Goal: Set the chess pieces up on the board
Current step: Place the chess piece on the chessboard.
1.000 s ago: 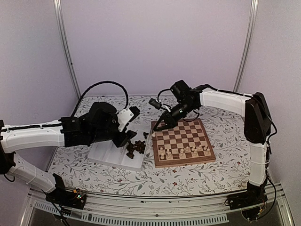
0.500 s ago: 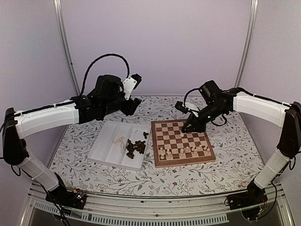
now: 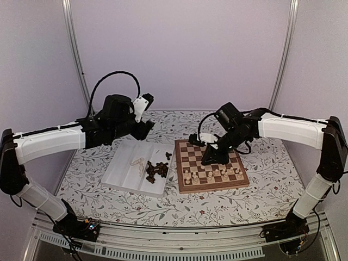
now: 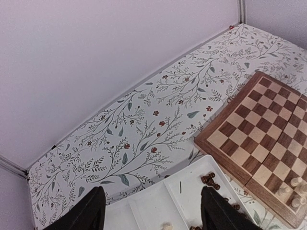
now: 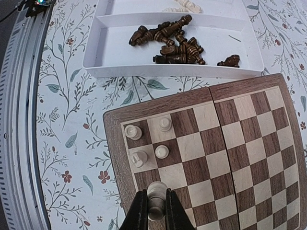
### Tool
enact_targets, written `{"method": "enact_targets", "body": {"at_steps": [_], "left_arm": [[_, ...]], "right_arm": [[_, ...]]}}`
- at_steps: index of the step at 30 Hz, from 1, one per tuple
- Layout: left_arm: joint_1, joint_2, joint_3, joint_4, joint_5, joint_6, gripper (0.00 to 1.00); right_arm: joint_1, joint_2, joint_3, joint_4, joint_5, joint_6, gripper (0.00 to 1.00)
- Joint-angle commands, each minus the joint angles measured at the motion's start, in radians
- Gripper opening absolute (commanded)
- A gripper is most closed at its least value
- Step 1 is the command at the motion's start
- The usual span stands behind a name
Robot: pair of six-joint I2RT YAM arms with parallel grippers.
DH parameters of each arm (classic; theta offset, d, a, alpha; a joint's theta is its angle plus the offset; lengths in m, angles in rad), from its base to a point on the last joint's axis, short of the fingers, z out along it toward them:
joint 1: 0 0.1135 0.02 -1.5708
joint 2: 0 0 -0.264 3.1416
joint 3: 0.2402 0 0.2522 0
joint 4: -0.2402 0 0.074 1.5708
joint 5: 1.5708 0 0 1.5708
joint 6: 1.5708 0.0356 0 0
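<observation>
Over the board [image 5: 240,143], near its edge, the right claw [image 5: 156,203] is clamped on a pale piece [image 5: 156,189], likely to stand it beside the other pale pieces [image 5: 164,124]. The left claw [image 4: 152,206] hangs wide apart and empty above the tray [image 5: 168,71], where the dark pieces [image 5: 173,45] lie.

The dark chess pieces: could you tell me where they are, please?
Top view: the dark pieces lie left of the board, in the white tray compartment nearest it.
</observation>
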Motion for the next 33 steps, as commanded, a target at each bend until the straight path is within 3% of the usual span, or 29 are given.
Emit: {"method": "enact_targets", "body": {"at_steps": [1,33], "left_arm": [[0.008,-0.052,-0.010,0.038,-0.005,0.000,0.70],[0.008,-0.053,-0.014,0.029,0.030,0.011,0.71]], "right_arm": [[0.027,0.042,-0.011,0.027,0.045,-0.020,0.03],[0.080,0.137,-0.044,0.019,0.085,-0.029,0.05]]}}
